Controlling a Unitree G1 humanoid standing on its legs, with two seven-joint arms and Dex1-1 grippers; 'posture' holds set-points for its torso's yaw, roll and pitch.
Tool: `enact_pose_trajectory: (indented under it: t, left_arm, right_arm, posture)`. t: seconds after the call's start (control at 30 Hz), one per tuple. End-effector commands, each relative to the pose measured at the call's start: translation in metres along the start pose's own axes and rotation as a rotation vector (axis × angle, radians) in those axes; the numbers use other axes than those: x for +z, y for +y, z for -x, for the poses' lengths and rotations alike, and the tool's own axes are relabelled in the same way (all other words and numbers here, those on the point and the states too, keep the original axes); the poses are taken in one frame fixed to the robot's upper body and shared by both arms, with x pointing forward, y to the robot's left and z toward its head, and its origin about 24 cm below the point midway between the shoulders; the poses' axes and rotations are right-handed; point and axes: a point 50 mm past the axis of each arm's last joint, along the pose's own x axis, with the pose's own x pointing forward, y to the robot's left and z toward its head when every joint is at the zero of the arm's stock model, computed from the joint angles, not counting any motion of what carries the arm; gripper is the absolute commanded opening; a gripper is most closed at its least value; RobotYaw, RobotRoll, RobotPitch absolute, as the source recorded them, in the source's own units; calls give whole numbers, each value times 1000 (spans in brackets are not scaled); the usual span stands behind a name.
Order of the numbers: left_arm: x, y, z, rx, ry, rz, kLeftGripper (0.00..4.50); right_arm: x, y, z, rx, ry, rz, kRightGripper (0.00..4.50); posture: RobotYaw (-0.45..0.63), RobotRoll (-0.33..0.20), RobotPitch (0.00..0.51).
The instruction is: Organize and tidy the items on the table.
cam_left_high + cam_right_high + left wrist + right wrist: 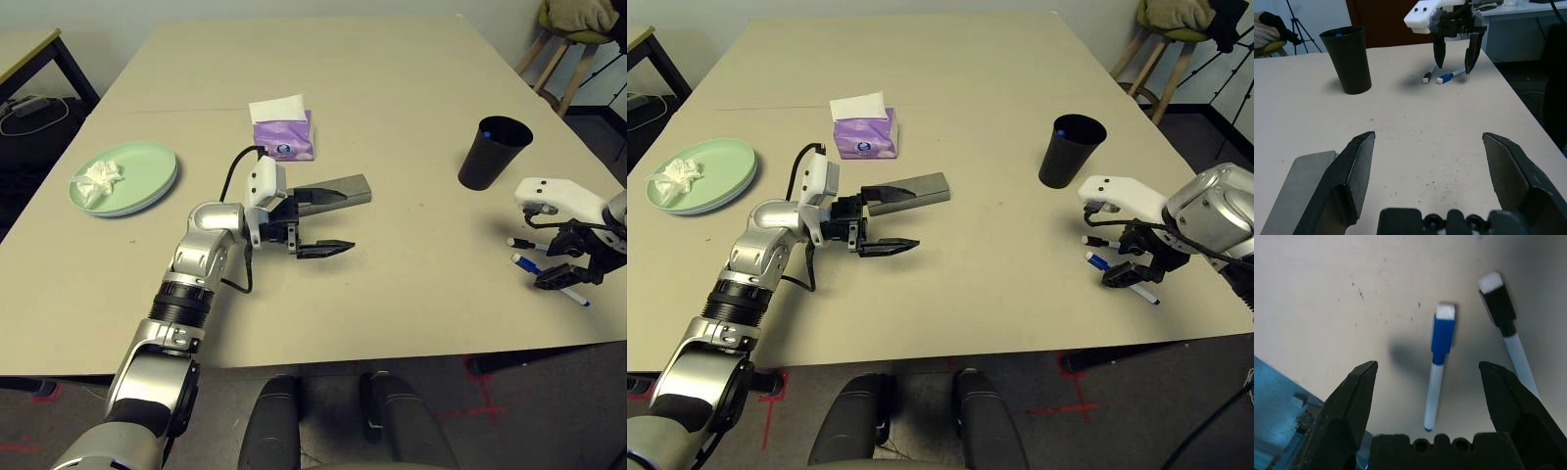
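Two white marker pens, one blue-capped (1439, 363) and one black-capped (1508, 333), are lying side by side at the lower right of the head view near the table (392, 117) edge. The blue-capped one is sitting directly under the right gripper (571, 277), between its spread, empty fingers, with its long axis crossing their gap. The left gripper (328, 220), also spread and empty, is hanging mid-frame beside the grey glasses case (343, 188), well apart from the pens; the pens are being partly hidden by the right fingers.
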Motion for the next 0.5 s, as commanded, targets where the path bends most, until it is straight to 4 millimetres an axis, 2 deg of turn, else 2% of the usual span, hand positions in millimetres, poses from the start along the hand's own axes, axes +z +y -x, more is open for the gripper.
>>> enact_pose_trajectory:
  t: [0.03, 0.47, 0.5]
  left_arm:
    - [1, -4, -1, -12, -8, -1, 4448]
    - [2, -5, 0, -6, -1, -7, 4448]
    - [2, -5, 0, -6, 0, -9, 4485]
  right_arm:
    - [2, -2, -1, -8, -5, -24, 4500]
    - [8, -6, -3, -41, 1, -25, 4500]
    - [8, -6, -3, -44, 4, -23, 4346]
  posture:
    - [157, 0, 152]
    - [170, 0, 152]
    - [171, 0, 152]
